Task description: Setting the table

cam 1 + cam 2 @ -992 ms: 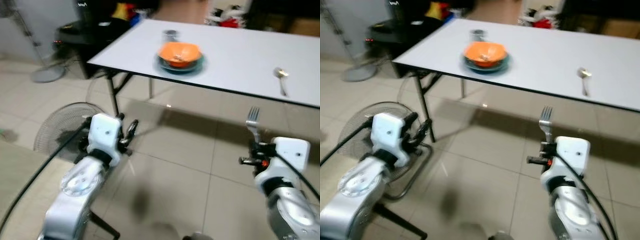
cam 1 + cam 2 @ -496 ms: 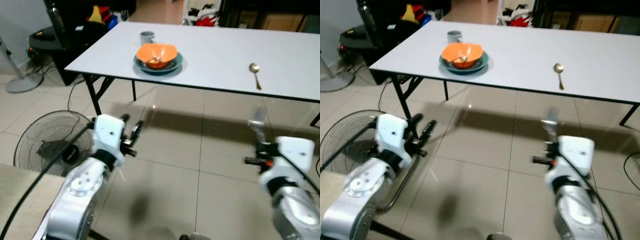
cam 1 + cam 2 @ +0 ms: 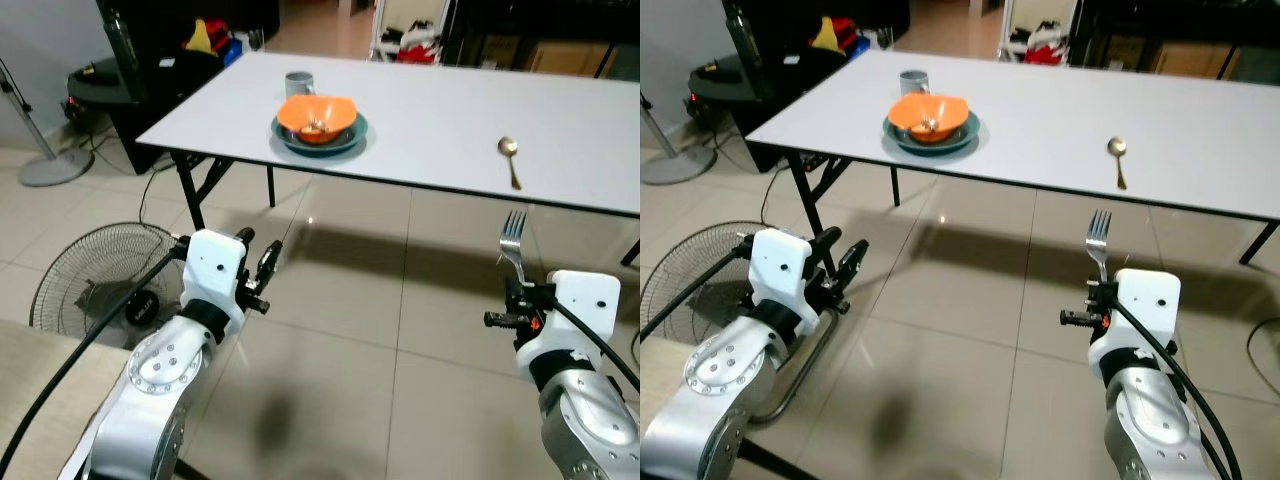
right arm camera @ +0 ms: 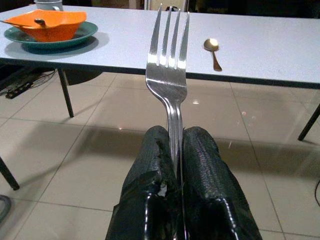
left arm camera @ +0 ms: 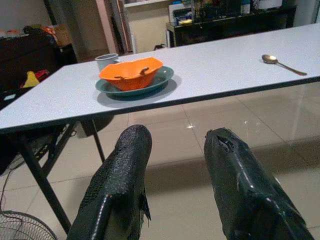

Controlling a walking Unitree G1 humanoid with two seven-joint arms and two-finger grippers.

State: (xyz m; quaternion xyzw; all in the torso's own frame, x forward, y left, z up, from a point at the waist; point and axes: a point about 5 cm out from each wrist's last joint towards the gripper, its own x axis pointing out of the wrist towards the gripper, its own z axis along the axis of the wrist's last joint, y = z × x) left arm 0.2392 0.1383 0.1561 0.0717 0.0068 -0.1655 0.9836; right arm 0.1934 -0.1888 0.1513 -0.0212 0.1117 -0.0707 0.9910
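A white table [image 3: 440,80] stands ahead of me. On it an orange bowl [image 3: 317,115] rests on a dark green plate [image 3: 345,140], with a grey mug [image 3: 298,83] just behind. A gold spoon [image 3: 510,160] lies further right on the table. My right gripper [image 4: 175,145] is shut on a silver fork [image 3: 513,242], tines pointing forward, held over the floor short of the table edge. My left gripper [image 5: 177,150] is open with nothing between its fingers, high over the floor to the left.
A floor fan [image 3: 90,285] lies on the tiles by my left arm. The table's black folding legs [image 3: 190,195] stand at its near left corner. A fan stand [image 3: 45,165] and dark furniture [image 3: 150,70] sit at the far left. Beige tiled floor lies between me and the table.
The camera has swung, so the table now sits more centred and sharper. The fork stays held about level in my right gripper. My left gripper remains open.
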